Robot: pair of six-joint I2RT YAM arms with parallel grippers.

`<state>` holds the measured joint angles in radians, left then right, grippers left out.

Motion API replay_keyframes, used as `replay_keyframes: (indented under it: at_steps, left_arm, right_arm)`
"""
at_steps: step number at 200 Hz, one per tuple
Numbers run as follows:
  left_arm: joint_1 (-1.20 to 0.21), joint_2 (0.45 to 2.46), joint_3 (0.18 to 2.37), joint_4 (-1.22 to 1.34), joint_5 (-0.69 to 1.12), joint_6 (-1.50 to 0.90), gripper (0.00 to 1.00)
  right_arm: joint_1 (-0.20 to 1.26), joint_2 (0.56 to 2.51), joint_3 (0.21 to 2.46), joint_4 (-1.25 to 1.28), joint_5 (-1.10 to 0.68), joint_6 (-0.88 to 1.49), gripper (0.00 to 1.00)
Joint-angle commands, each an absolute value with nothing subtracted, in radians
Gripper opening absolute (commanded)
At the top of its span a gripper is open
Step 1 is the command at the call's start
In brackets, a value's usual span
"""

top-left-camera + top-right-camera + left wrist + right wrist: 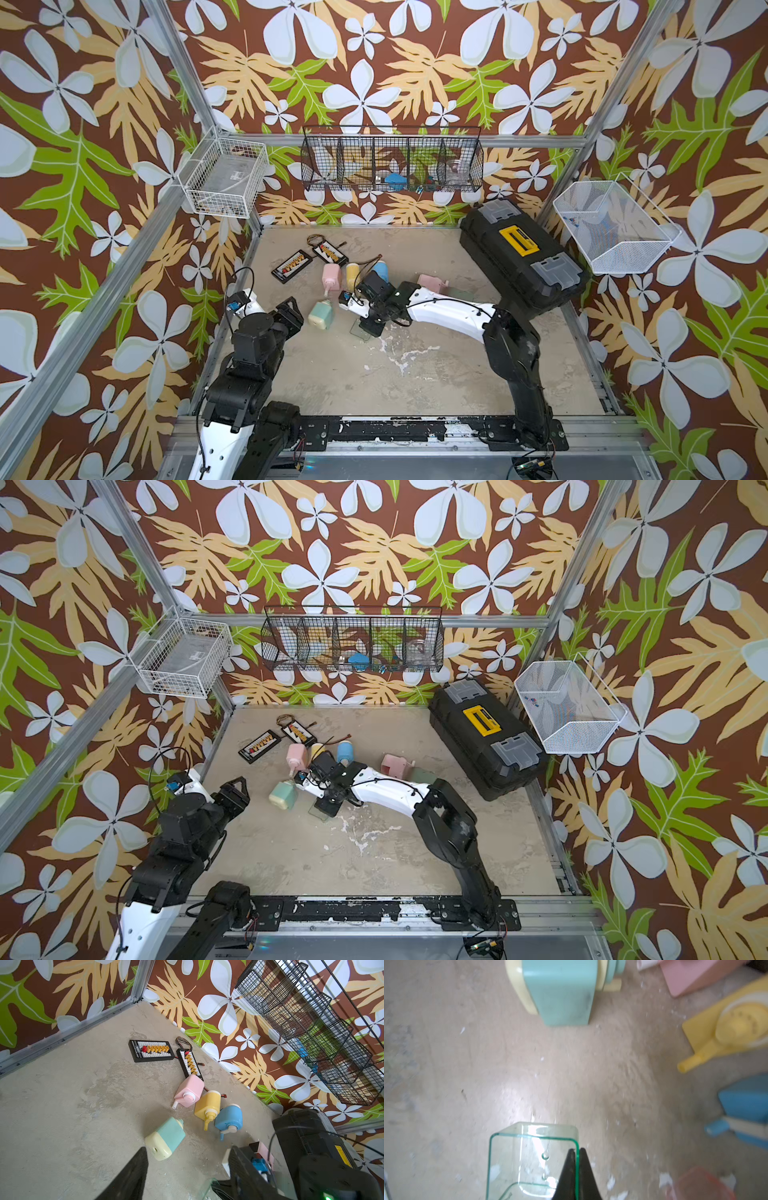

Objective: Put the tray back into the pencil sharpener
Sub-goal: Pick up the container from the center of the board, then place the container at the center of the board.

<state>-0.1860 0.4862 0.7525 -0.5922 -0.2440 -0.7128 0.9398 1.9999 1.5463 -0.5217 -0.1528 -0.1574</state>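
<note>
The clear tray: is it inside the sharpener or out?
Out. The clear tray is apart from the teal pencil sharpener, its wall pinched by the right pincer.

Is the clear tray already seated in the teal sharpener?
No: the right wrist view shows the clear tray pinched by one wall in the right gripper, apart from the teal sharpener.

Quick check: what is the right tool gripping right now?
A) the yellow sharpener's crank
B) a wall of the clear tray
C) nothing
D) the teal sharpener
B: in the right wrist view the right tool is shut on one wall of the clear tray, with the teal sharpener lying apart from it.
</note>
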Motion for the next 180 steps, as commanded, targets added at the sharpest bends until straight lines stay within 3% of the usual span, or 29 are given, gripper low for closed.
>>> replay_keyframes:
  at_steps: [1,50,128,156,180]
  left_arm:
    - [-0.187,0.497,0.743,-0.574,-0.22,-0.717,0.64]
    - [-0.186,0.524,0.709,-0.546,-0.183,-0.73,0.64]
    - [-0.186,0.526,0.696,-0.54,-0.157,-0.682,0.65]
    - [-0.186,0.543,0.696,-0.534,-0.155,-0.671,0.65]
    - [-0.186,0.559,0.693,-0.525,-0.143,-0.66,0.65]
  right_arm:
    - [0.94,1.883,1.378,-0.452,-0.132,-0.101,0.0]
    - [0.94,1.684,1.025,-0.339,-0.045,0.033,0.0]
    - [0.94,1.787,1.03,-0.346,-0.037,0.056,0.02]
    - [0.94,1.806,1.049,-0.365,-0.034,0.061,0.1]
    - [0.94,1.777,1.07,-0.39,-0.029,0.085,0.28]
